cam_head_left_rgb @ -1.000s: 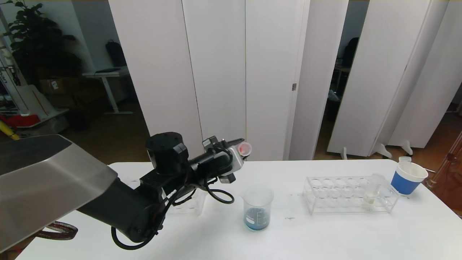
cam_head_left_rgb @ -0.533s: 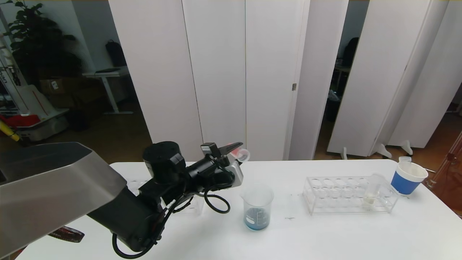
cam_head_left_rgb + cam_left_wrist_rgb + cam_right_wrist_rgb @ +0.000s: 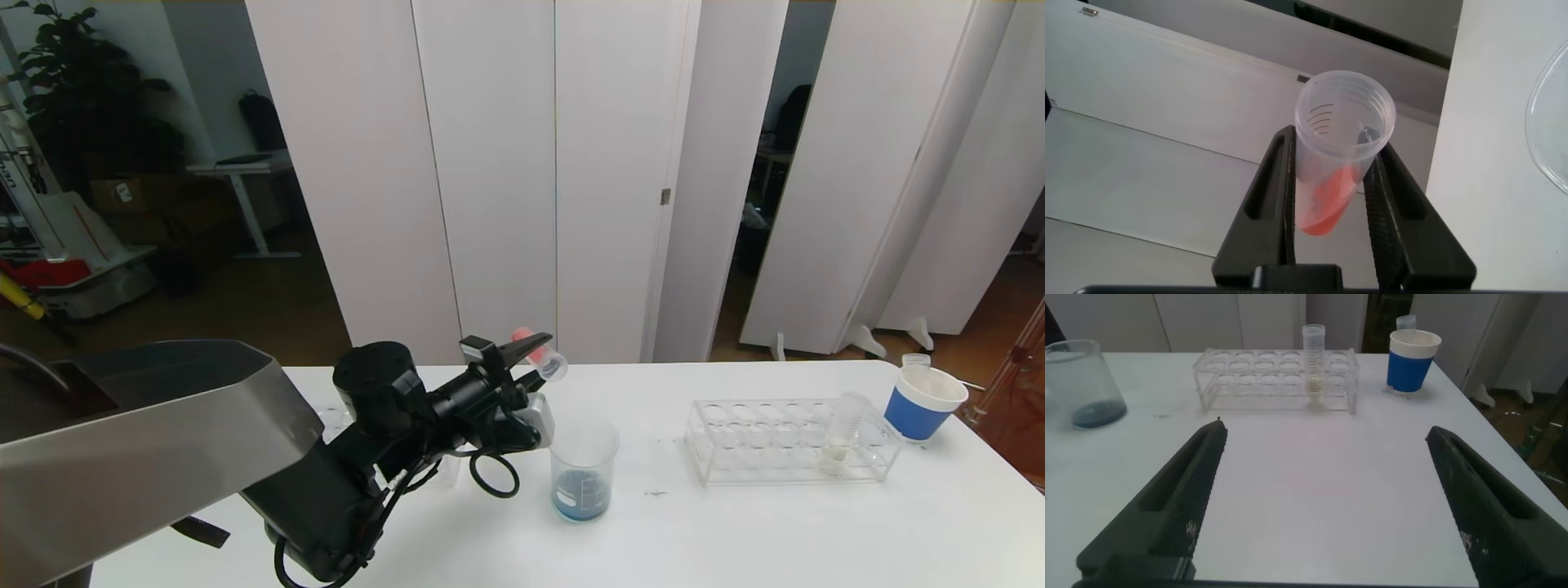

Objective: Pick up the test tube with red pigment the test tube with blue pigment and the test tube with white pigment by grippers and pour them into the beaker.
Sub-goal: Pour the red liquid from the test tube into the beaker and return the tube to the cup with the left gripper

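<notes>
A spill onto the desk [image 3: 735, 531] is judged the main risk: the test tube with red pigment [image 3: 540, 354] is held tilted, mouth toward the beaker [image 3: 582, 471], but its mouth appears to lie above and slightly short of the beaker's rim, so liquid tipped out now could fall outside the glass. A second risk is judged to be slippage, since the smooth tube is clamped only between the two narrow fingers of the left gripper [image 3: 1333, 192] and could rotate or slide as the tilt steepens. A knock against the beaker's flared lip by the descending wrist is also thought possible.

The room is closed off behind by tall white partition panels [image 3: 490, 163], with a dark office area and a plant [image 3: 73, 90] seen at the far left. The white desk carries everything. A clear tube rack [image 3: 788, 441] stands well to the right of the beaker, and the test tube with white pigment [image 3: 841, 433] is upright in it near its right end. A blue-and-white paper cup [image 3: 922, 402] stands just beyond the rack's right end. A shallow layer of blue liquid lies in the beaker's bottom; the test tube with blue pigment is not made out. The right gripper [image 3: 1327, 498] is parked low over the desk's near right part, its fingers wide apart and holding nothing.
</notes>
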Controlling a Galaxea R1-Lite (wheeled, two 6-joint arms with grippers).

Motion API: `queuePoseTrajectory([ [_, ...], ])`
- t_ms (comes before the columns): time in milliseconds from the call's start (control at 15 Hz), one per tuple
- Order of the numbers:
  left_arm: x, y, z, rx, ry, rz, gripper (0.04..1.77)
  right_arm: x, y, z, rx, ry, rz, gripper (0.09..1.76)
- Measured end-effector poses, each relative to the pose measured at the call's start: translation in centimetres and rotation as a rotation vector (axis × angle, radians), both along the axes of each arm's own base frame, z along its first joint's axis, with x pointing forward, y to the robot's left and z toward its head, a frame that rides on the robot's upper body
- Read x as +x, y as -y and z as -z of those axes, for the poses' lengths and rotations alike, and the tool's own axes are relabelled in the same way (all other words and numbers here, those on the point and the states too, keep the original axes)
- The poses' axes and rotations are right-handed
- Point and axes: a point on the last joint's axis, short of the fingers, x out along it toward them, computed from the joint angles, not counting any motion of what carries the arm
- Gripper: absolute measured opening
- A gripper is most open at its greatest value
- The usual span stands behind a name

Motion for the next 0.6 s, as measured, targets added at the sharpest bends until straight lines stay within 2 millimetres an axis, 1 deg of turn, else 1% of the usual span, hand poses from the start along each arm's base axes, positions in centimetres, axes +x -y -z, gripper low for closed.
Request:
queuePoseTrajectory([
  [333, 0.04, 0.13, 0.80, 0.040, 0.011, 0.024, 0.58, 0.00, 0.00, 0.00, 0.000, 0.000, 0.000, 1.75],
  [600, 0.02, 0.24, 0.77, 0.045, 0.019, 0.058, 0.58, 0.00, 0.00, 0.00, 0.000, 0.000, 0.000, 1.75],
])
